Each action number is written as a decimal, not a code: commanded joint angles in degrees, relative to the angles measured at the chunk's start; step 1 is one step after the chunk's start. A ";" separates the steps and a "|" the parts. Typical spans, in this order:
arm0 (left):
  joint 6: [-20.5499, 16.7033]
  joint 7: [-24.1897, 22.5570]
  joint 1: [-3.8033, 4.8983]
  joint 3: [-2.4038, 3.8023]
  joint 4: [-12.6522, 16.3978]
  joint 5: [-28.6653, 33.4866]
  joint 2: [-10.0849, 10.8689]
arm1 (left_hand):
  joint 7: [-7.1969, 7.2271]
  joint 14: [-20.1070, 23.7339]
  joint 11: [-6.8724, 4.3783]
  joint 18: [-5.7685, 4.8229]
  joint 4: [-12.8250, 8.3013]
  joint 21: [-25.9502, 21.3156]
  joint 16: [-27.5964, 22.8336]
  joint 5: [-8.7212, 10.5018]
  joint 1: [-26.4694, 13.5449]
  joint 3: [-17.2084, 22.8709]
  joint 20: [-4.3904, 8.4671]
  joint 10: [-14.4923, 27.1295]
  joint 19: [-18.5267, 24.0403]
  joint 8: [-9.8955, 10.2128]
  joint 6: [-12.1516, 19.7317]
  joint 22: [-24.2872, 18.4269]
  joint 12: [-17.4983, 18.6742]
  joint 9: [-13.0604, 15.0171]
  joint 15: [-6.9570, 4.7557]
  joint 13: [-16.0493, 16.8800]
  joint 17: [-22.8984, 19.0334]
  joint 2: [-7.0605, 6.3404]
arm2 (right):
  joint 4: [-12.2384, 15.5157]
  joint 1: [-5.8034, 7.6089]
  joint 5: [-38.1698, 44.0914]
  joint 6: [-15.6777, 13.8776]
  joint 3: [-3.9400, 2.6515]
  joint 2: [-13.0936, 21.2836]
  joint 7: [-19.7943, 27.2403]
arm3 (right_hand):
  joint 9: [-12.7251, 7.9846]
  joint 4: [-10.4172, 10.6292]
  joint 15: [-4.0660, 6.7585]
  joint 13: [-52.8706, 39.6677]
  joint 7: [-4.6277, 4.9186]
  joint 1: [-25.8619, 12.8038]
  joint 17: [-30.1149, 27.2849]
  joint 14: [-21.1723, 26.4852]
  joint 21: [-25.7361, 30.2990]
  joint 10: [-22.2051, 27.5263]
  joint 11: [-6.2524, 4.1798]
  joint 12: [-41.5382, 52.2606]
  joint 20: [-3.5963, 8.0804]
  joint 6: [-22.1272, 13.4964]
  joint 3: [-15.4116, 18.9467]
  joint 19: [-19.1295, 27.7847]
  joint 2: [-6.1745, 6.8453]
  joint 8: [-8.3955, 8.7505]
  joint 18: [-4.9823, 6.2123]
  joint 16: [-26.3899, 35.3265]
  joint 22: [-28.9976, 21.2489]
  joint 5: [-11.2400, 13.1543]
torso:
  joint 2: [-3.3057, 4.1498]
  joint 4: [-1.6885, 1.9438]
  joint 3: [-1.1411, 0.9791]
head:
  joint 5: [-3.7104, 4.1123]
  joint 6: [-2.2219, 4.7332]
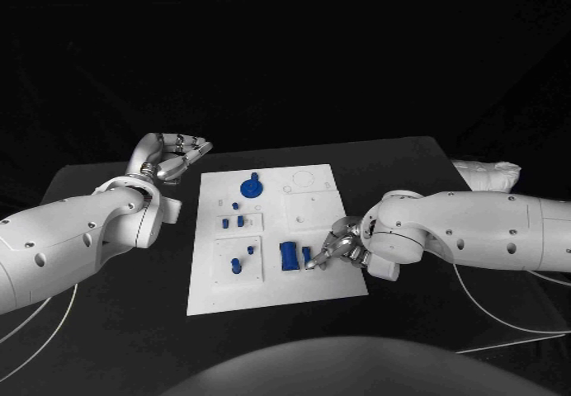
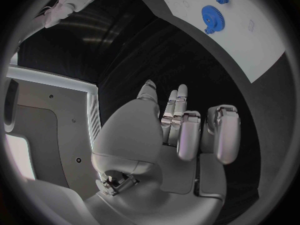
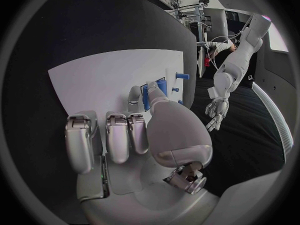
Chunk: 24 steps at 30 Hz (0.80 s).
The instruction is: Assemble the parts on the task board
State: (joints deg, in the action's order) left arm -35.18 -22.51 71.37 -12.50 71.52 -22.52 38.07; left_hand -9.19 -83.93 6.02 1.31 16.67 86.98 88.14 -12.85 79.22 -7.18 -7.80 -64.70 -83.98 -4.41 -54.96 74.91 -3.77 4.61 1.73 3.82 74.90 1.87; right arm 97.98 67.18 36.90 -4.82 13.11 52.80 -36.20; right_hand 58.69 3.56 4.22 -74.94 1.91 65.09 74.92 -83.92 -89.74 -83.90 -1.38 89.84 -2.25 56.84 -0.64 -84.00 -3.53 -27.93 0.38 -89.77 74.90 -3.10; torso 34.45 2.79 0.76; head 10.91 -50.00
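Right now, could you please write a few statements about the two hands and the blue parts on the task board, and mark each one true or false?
1. The right hand is over the task board, its fingers at a blue part near the board's front. True.
2. The left hand grips the blue gear. False: it is off the board over the black table, holding nothing.
3. The blue gear lies on the far part of the board. True.
4. The task board is black. False: it is white.

black table [image 1: 107, 186], dark backdrop behind, dim surroundings
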 commanded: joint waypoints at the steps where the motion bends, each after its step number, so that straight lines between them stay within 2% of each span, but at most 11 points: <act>1: 0.63 -0.36 0.02 0.04 0.10 -0.23 -0.10 | 0.16 -4.79 -0.27 -0.48 0.03 -0.16 -0.07 -0.28 0.19 -0.21 -0.23 -0.21 -3.52 -0.26 -0.43 14.01 -0.08 0.09 0.16 0.05 12.27 0.43 | -0.14 -0.06 0.77 0.61 0.02 -0.11 -0.42 | 0.05 0.15 0.35 -15.06 -0.25 -0.04 15.08 -6.08 -0.26 -6.10 -0.37 0.16 0.40 -0.31 -0.12 -6.00 -0.39 -0.29 -0.38 -0.23 15.10 0.06 | -0.02 0.00 0.00 | 0.04 0.00; 24: 0.61 -0.36 0.02 0.04 0.08 -0.23 -0.13 | 0.16 -4.79 -0.27 -0.48 0.03 -0.16 -0.07 -0.28 0.19 -0.21 -0.23 -0.21 -3.52 -0.26 -0.43 14.01 -0.08 0.09 0.16 0.05 12.27 0.43 | -0.53 -0.06 1.65 1.64 0.01 -0.35 -1.58 | 0.26 -0.03 0.39 -15.06 -0.30 0.28 15.08 -6.08 -0.26 -6.10 -0.41 0.16 0.43 -0.49 -0.18 -6.00 -0.44 -0.27 -0.38 -0.23 15.10 0.10 | 0.01 -0.01 -0.02 | -0.03 0.00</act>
State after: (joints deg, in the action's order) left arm -35.18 -22.51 71.37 -12.50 71.51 -22.54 38.06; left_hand -9.19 -83.93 6.02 1.31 16.67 86.98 88.14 -12.85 79.22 -7.18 -7.79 -64.70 -83.98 -4.41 -54.96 74.91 -3.77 4.61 1.73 3.82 74.95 1.87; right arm 97.58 67.24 37.54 -4.22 13.03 52.48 -36.84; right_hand 58.89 3.57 4.21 -74.92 1.72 65.08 74.91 -83.92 -89.74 -83.90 -1.37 89.84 -2.26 56.62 -0.64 -84.00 -3.53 -27.92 0.38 -89.77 74.95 -3.06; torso 34.45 2.78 0.76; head 10.90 -50.00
